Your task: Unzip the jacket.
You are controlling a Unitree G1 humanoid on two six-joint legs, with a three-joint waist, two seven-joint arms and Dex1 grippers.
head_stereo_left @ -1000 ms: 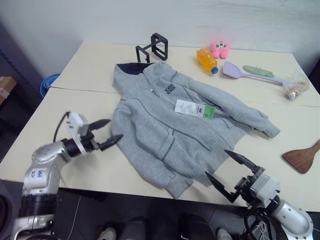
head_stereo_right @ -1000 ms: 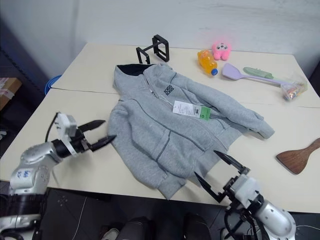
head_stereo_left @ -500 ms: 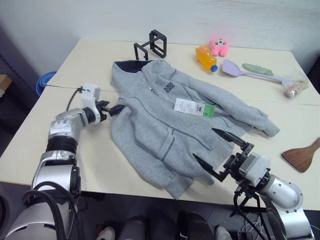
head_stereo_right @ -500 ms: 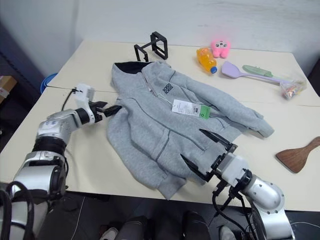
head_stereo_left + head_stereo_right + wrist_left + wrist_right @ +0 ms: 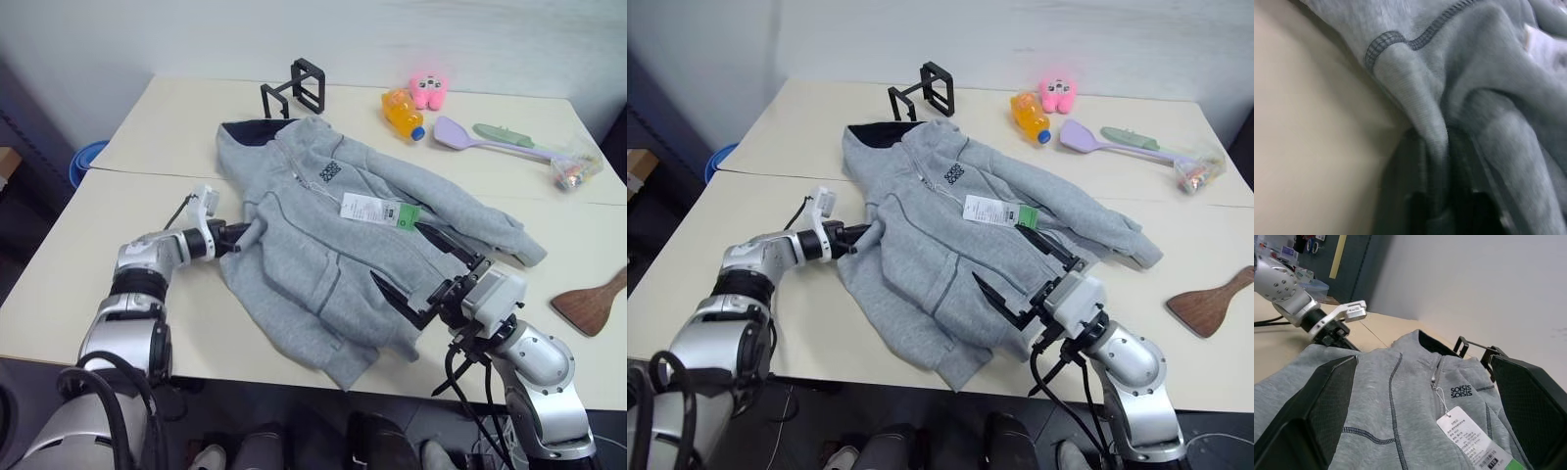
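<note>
Jacket [image 5: 333, 245] lies flat on the bench [image 5: 176, 117], still zipped, hood toward the far edge, hang tag [image 5: 380, 211] on the chest. Left gripper [image 5: 245, 235] has its jaws clamped shut on a fold of grey fleece at the jacket's left edge; the wrist view shows the cloth pinched between the fingers. Right gripper [image 5: 423, 264] hovers over the lower front of the jacket near the tag, jaws spread wide, holding nothing.
</note>
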